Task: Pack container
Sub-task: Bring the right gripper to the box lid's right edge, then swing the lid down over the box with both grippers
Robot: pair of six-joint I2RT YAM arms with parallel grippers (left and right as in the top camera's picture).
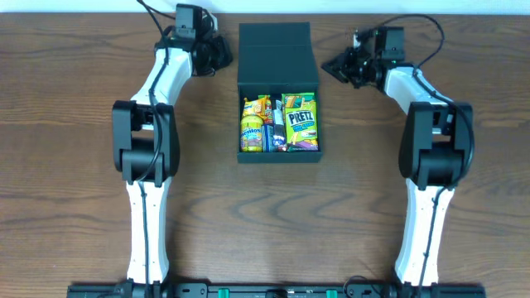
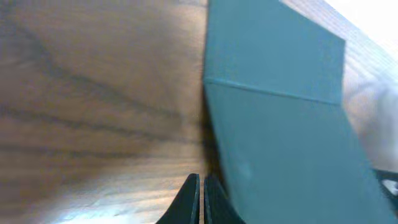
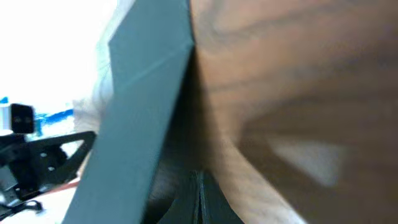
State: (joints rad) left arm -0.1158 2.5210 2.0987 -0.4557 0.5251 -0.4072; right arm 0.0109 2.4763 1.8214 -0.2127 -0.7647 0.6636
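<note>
The container [image 1: 278, 156], a dark teal-black square box, stands at the table's middle with its flap lid [image 1: 277, 51] raised at the back. Inside are a yellow packet [image 1: 252, 124] at left and a green Pretz packet [image 1: 301, 121] at right, with small items between. My left gripper [image 1: 222, 55] is shut and empty, just left of the lid. In the left wrist view its fingertips [image 2: 201, 183] sit beside the lid's left side edge. My right gripper [image 1: 330, 64] is shut and empty, just right of the lid. In the right wrist view its tips [image 3: 199, 180] are by the lid [image 3: 143, 106].
The brown wooden table [image 1: 74, 99] carries nothing else. Both arm bases stand at the front edge. Cables trail behind each wrist at the back edge.
</note>
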